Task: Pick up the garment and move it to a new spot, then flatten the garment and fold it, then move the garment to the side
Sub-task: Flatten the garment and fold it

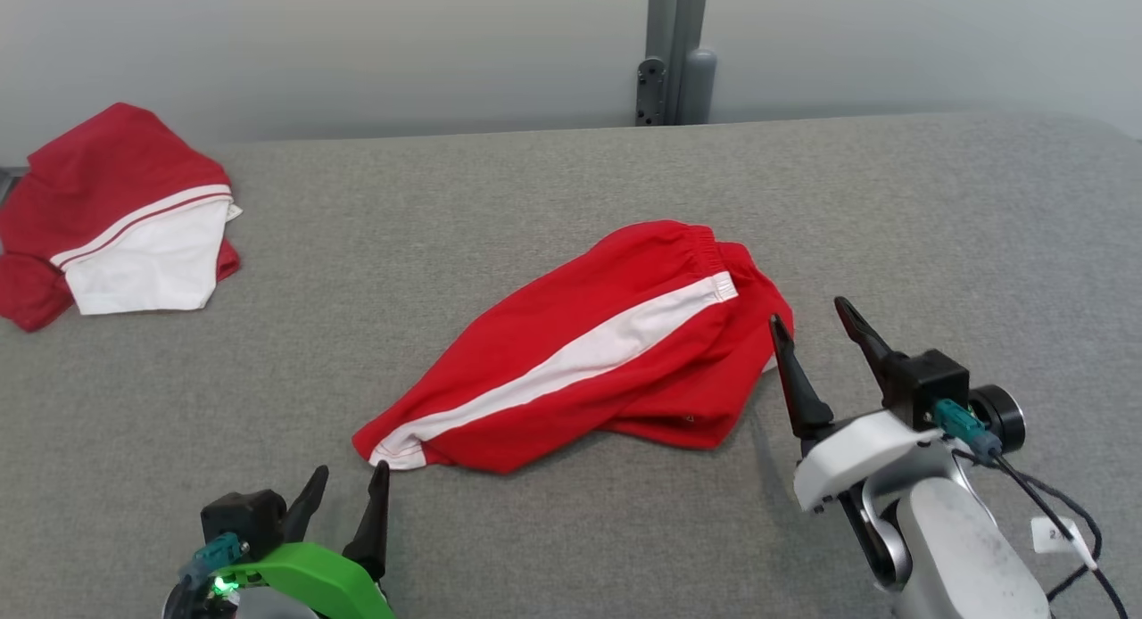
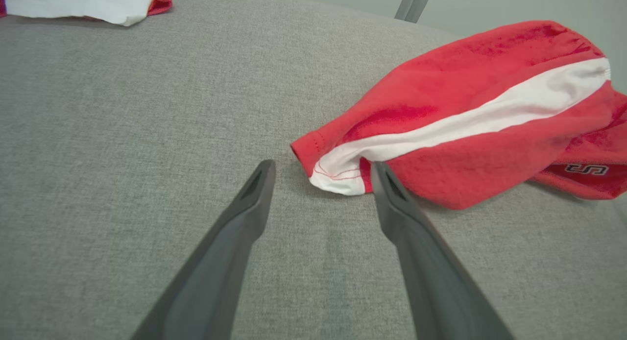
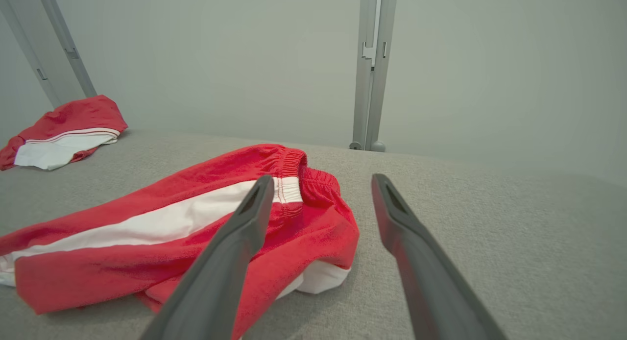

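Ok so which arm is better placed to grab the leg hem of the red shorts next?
Left, probably. The left gripper is open with its fingertips right at the white-striped hem of the red shorts; the right gripper is open at the far waistband end.

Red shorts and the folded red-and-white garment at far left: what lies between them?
Bare grey fabric surface between shorts and folded garment, seen in the head view.
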Controlling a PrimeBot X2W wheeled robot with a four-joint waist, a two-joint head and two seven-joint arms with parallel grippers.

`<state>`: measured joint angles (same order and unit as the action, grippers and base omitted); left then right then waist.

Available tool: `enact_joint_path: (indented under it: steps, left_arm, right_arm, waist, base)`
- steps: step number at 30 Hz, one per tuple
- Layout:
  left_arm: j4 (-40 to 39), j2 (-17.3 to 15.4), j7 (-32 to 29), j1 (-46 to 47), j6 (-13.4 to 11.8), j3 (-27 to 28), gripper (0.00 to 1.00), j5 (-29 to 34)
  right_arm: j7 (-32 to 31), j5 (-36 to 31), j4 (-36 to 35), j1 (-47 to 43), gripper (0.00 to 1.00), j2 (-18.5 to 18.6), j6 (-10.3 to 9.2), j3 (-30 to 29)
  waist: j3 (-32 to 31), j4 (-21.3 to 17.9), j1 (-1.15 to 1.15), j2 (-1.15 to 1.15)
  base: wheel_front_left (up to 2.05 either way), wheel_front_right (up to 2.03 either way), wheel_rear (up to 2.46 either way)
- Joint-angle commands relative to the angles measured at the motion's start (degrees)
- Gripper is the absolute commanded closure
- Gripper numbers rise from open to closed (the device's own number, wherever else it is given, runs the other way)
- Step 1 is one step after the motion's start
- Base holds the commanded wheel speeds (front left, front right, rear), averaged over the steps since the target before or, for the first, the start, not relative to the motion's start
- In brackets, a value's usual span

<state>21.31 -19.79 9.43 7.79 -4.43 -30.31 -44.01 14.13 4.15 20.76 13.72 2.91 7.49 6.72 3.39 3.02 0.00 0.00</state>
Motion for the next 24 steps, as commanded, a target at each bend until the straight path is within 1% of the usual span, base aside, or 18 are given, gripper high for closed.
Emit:
enact_joint_path:
  steps: [1,7,9,15,19,20,21,23,24]
  left_arm:
    - [-1.13,0.76,1.1,-1.02,-0.76,0.11,0.0,0.13]
    - [-6.21,3.74,3.51,-2.75,-3.09,-0.14,0.0,0.99]
    - [-7.46,4.4,3.78,-2.93,-3.47,-0.49,0.0,1.32]
    - [-8.99,5.1,4.02,-2.59,-4.13,-1.12,0.0,2.21]
    - [-9.34,4.96,4.27,-2.19,-4.3,-0.93,0.0,2.48]
    - [-9.45,4.93,4.26,-2.1,-4.44,-0.8,0.0,2.59]
    - [-9.58,4.9,4.36,-2.02,-4.57,-0.69,0.0,2.64]
    - [-9.92,4.88,4.56,-1.89,-4.64,-0.53,0.0,2.84]
    - [-10.1,4.86,4.7,-1.81,-4.6,-0.55,0.0,3.07]
  right_arm:
    - [-0.34,0.31,2.49,2.73,0.0,0.66,-0.01,0.34]
    - [-2.7,2.18,14.13,11.68,0.0,1.93,0.0,0.25]
    - [-3.51,3.19,17.58,14.14,0.0,2.66,-0.01,0.92]
    - [-6.94,7.53,25.99,19.55,0.0,3.96,-0.01,4.21]
    - [-8.4,10.69,29.21,21.73,0.0,4.58,0.0,6.86]
    - [-8.29,11.46,29.7,22.2,0.25,4.84,0.0,7.45]
    - [-7.87,12.05,30.02,22.52,0.55,5.06,0.0,7.92]
    - [-6.94,13.07,30.52,22.92,0.96,5.19,-0.01,8.81]
    - [-6.38,13.69,30.63,23.03,1.0,5.14,0.0,9.08]
  waist:
    - [0.41,2.4,0.0,0.0]
    - [2.14,6.73,0.0,0.0]
    - [2.73,8.04,0.0,0.0]
    - [4.18,10.39,0.0,0.0]
    - [4.69,10.82,0.0,0.0]
    - [4.78,10.79,0.0,0.0]
    - [4.85,10.69,0.0,0.0]
    - [4.85,10.22,0.0,0.0]
    - [4.79,9.88,0.0,0.0]
  base:
    - [0.0,0.0,0.0]
    - [0.0,0.0,0.0]
    - [0.0,0.0,0.0]
    - [0.0,0.0,0.0]
    - [0.0,0.0,0.0]
    - [0.0,0.0,0.0]
    - [0.0,0.0,0.0]
    - [0.0,0.0,0.0]
    - [0.0,0.0,0.0]
